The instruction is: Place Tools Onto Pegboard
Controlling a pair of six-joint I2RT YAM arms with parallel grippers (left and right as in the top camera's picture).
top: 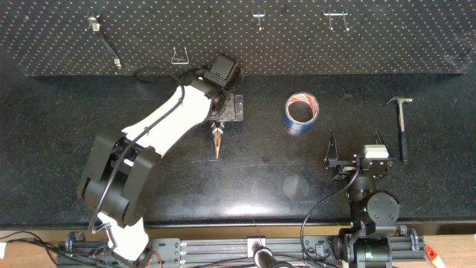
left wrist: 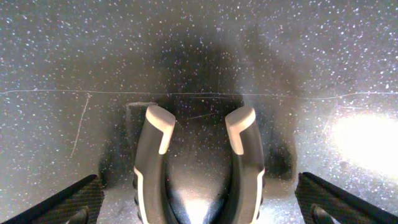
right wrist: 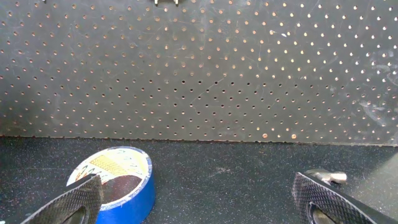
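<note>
- Pliers (top: 216, 140) lie on the worktop (top: 74, 112), nose toward the arms' bases, handles (left wrist: 152, 143) toward the pegboard (top: 223, 30).
- Left gripper (left wrist: 198, 179) jaws spread wide astride the handles; right gripper (right wrist: 196, 180) jaws wide, empty.

Layout of my worktop. The pegboard (top: 297, 45) stands along the far edge of the table (top: 260, 186). My left gripper (top: 225, 110) is left of centre, near the board and directly over the handles of the pliers (top: 216, 140). The pliers lie flat between its spread fingers, touching neither, tip toward my bases. The tape roll (top: 302, 111) lies right of the pliers, the hammer (top: 401, 123) farther right. My right gripper (top: 355, 149) stands between them, nearer my base, touching neither.
</note>
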